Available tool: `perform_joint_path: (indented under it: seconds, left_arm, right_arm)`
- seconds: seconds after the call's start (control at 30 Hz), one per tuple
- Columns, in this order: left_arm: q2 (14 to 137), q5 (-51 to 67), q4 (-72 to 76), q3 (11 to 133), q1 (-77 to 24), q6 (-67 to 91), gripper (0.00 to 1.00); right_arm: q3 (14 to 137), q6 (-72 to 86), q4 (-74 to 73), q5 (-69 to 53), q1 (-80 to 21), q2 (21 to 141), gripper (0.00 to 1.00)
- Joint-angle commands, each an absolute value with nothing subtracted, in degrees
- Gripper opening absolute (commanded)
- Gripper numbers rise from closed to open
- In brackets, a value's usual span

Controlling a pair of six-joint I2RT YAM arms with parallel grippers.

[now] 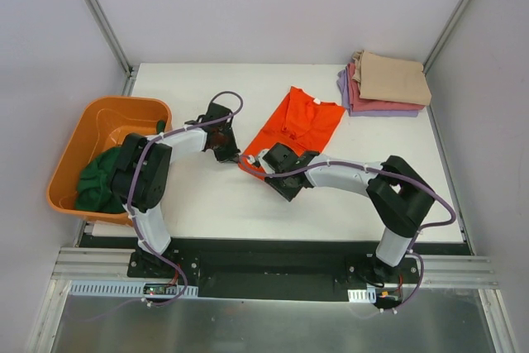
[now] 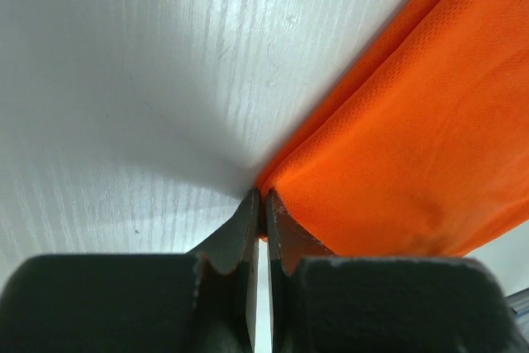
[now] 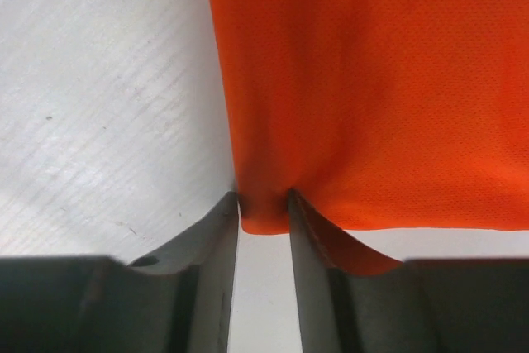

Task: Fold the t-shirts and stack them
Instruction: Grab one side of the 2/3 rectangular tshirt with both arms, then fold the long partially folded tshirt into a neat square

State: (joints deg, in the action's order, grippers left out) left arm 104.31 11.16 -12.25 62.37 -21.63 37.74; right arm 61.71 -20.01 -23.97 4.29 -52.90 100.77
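The bright orange t-shirt [image 1: 299,124] lies flat mid-table, collar toward the back. My left gripper [image 1: 236,155] is shut on its near-left corner; the left wrist view shows the jaws [image 2: 263,202] closed tight on the orange cloth [image 2: 413,121]. My right gripper [image 1: 254,159] is right beside it, closing on the same hem corner, with cloth [image 3: 372,80] between its open fingertips [image 3: 263,202]. The dark green t-shirt [image 1: 99,179] is bunched in the orange tub [image 1: 107,113]. The tan [image 1: 395,78], pink-red [image 1: 357,95] and lavender [image 1: 388,112] t-shirts are folded in a stack at back right.
The orange tub stands at the table's left edge, partly overhanging it. The white table [image 1: 207,204] is bare in front of the shirt and at the back left. Grey walls with metal frame posts [image 1: 99,14] close in the sides and back.
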Motion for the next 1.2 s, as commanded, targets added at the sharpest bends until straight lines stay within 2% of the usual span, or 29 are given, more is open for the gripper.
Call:
perform_joint_path:
  seconds: [0.0, 0.2, 0.23, 0.43, 0.73, 0.97, 1.17]
  left_arm:
    - [100.38, 9.40, -13.62, 60.56, -20.92, 37.97, 0.00]
    - [96.95, 9.32, -13.62, 58.80, -20.92, 37.88, 0.00]
    - [96.25, 9.06, -13.62, 58.45, -20.92, 37.97, 0.00]
    - [86.95, 5.81, -15.46, 54.59, -20.92, 39.28, 0.00]
    - [64.98, -7.99, -21.97, 49.22, -20.83, 41.66, 0.00]
    - [50.29, -10.72, -22.59, 45.88, -20.83, 40.87, 0.00]
    - [51.40, -9.32, -22.24, 47.98, -20.83, 40.09, 0.00]
  right_arm:
    - [61.08, -18.72, -27.51, 5.01, -53.00, 101.78, 0.24]
    - [60.56, -20.21, -25.93, 0.63, -53.61, 99.32, 0.01]
    - [60.56, -20.48, -25.75, -2.87, -53.61, 98.45, 0.01]
    - [60.38, -18.20, -23.56, -19.57, -54.23, 91.86, 0.01]
    - [59.50, -7.57, -13.11, -47.26, -54.84, 82.63, 0.01]
    - [58.01, -1.76, -6.78, -54.84, -55.90, 79.63, 0.01]
    - [56.43, -1.67, -6.77, -48.88, -55.29, 77.78, 0.01]
